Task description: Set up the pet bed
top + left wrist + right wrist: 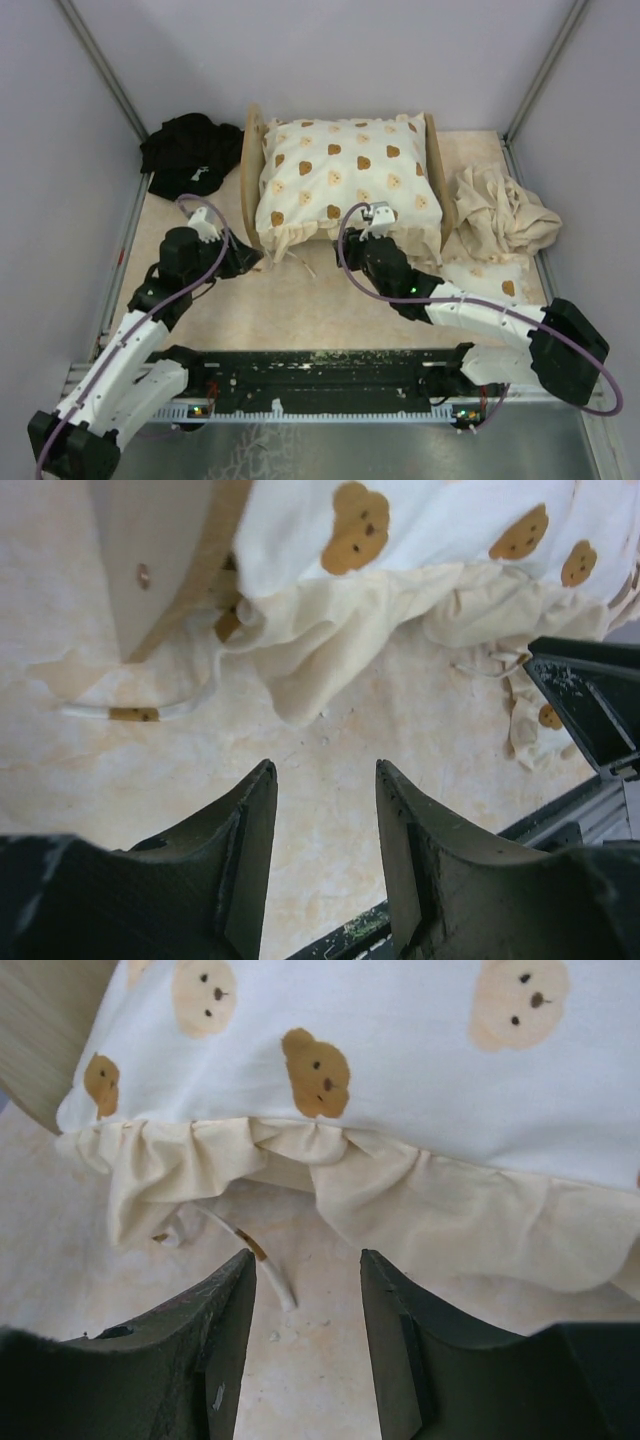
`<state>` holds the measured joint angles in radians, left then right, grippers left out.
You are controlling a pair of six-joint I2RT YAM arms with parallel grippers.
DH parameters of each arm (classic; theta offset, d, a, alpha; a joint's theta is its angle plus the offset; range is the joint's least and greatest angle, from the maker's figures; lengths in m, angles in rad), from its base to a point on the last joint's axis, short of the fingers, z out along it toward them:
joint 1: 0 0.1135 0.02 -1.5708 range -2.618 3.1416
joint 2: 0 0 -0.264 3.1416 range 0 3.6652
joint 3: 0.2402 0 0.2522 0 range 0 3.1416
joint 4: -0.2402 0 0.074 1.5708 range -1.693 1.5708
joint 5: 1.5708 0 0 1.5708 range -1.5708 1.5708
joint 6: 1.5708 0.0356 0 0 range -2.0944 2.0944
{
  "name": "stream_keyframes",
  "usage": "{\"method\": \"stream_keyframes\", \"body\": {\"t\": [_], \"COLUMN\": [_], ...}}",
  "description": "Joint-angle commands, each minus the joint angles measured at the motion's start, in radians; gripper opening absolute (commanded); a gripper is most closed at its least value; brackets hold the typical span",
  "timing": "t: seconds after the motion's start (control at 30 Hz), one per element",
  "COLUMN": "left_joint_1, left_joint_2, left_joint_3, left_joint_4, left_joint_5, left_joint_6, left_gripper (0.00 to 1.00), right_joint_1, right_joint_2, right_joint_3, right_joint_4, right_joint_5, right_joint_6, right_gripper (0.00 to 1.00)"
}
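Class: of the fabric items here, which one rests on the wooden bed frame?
The bear-print cushion with the cream frill; the black cloth and the beige cloth lie crumpled on the table either side.

Tan pet bed, cream bear-print cushion

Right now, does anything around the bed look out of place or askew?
Yes. The cream frilled bear-print cushion overhangs the near side of the light-wood bed frame, its frill drooping onto the table and a tie string trailing loose. A plain beige cloth lies crumpled right of the frame.
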<state>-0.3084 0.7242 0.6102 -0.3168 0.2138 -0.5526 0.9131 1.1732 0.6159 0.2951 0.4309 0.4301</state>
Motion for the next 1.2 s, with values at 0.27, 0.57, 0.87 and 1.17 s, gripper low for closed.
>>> {"method": "stream_keyframes", "body": {"t": [0.27,0.57,0.87,1.17], "left_joint_1": [-0.15,-0.152,-0.15,-0.147], "left_joint_2": [0.255,0.423,0.447,0.413], "left_joint_3": [-0.065,-0.076,-0.044,-0.05], "left_joint_4": [0.343,0.471,0.397,0.355], "left_joint_5": [-0.075,-0.067,-0.187,-0.314], "left_joint_6": [-0.069,-0.073,0.005,0.011], "left_gripper": [0.52,0.52,0.0,0.0], "right_joint_1": [0.01,0.015,0.011,-0.052], "right_joint_2": [0.207,0.343,0.238,0.038], "right_joint_3": [0.032,0.091,-0.008,-0.222], "right_joint_4": [0.25,0.344,0.34,0.434], "right_joint_5": [0.132,0.21,0.224,0.01], "right_joint_6": [0.001,-0.071,-0.174,-0.278], "right_gripper": [0.49,0.47,0.0,0.0]}}
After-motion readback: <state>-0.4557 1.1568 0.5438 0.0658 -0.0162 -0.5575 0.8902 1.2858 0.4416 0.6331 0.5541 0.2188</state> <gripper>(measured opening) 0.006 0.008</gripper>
